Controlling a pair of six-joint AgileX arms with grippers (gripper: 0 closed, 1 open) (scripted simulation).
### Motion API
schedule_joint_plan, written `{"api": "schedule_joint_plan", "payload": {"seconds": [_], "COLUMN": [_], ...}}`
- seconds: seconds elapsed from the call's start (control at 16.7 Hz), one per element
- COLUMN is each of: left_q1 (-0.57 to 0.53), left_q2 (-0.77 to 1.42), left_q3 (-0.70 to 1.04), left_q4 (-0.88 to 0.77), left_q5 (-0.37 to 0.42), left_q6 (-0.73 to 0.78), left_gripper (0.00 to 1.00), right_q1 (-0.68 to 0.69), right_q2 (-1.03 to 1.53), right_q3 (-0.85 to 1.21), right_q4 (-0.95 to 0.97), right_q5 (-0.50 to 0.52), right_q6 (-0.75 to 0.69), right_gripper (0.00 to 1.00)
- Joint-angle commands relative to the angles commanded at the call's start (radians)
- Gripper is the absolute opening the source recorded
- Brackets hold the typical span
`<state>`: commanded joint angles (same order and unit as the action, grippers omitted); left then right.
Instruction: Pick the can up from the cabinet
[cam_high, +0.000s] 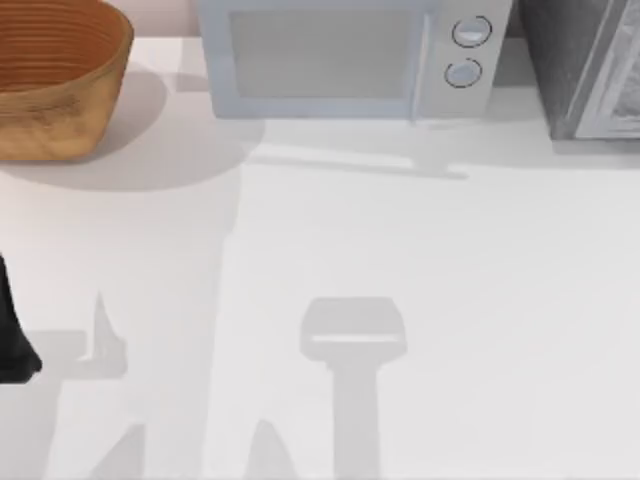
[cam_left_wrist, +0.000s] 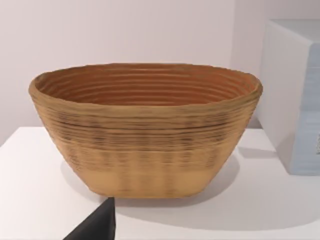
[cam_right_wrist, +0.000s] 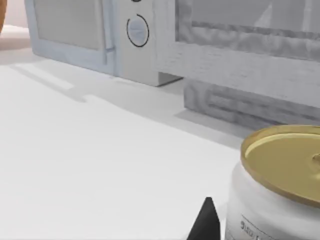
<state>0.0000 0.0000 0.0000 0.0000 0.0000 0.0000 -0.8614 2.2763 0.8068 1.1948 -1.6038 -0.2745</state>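
The can (cam_right_wrist: 280, 185) stood upright on the white table (cam_right_wrist: 100, 165), gold lid up, just beside the right gripper (cam_right_wrist: 205, 222) and nearer that arm. One dark fingertip showed beside it, not touching; how wide the jaws stood, I couldn't tell. Cabinet (cam_right_wrist: 250, 70) beyond it, microwave (cam_right_wrist: 95, 35) alongside. The left arm (cam_high: 15, 340) was parked, facing the basket (cam_left_wrist: 145, 130).

White can (cam_right_wrist: 277, 192) with a gold lid, upright at the lower right of the right wrist view, resting on the white table. Small dark print low on its side. Grey cabinet (cam_right_wrist: 250, 60) behind it at upper right; also at far upper right of the top view (cam_high: 585, 65).
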Motion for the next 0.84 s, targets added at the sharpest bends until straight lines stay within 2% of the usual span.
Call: {"api": "schedule_joint_plan", "payload": {"seconds": [0.48,0.84], "left_q1": [0.0,0.0], "left_q2": [0.0,0.0], "left_q3": [0.0,0.0], "left_q4": [0.0,0.0], "left_q5": [0.0,0.0], "left_q6": [0.0,0.0], "left_gripper": [1.0,1.0], "right_q1": [0.0,0.0], "right_q2": [0.0,0.0], "right_q3": [0.0,0.0], "right_q4": [0.0,0.0], "right_q5": [0.0,0.0], "right_q6": [0.0,0.0], "right_gripper": [0.98,1.0]}}
